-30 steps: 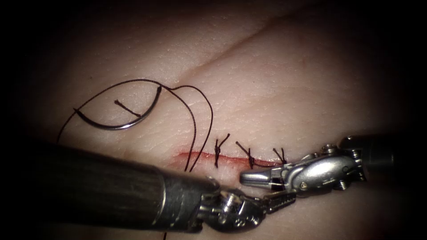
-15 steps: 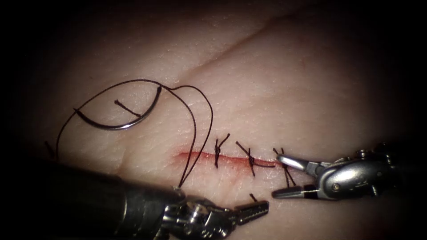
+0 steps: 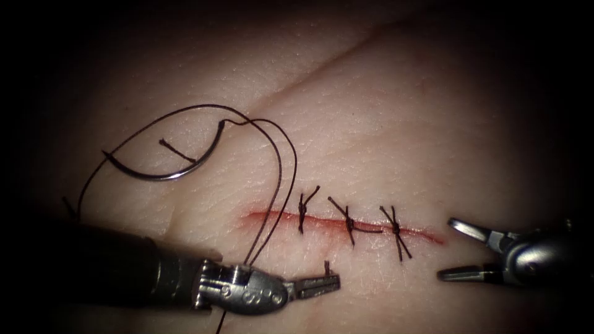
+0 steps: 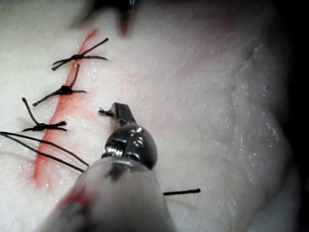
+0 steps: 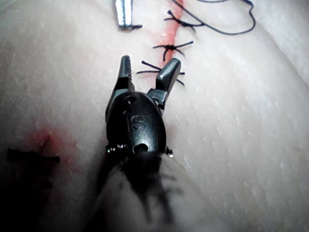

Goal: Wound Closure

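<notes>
Loose thread scrap, a shallow diagonal crease, smears of red fluid.

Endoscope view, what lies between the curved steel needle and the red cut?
In the endoscope view, bare pale tissue separates the curved steel needle from the red cut; dark thread loops alongside.

The right tool bears what looks like "S".

A surgical practice bench: a pale slab of tissue bearing a stitched cut.
</notes>
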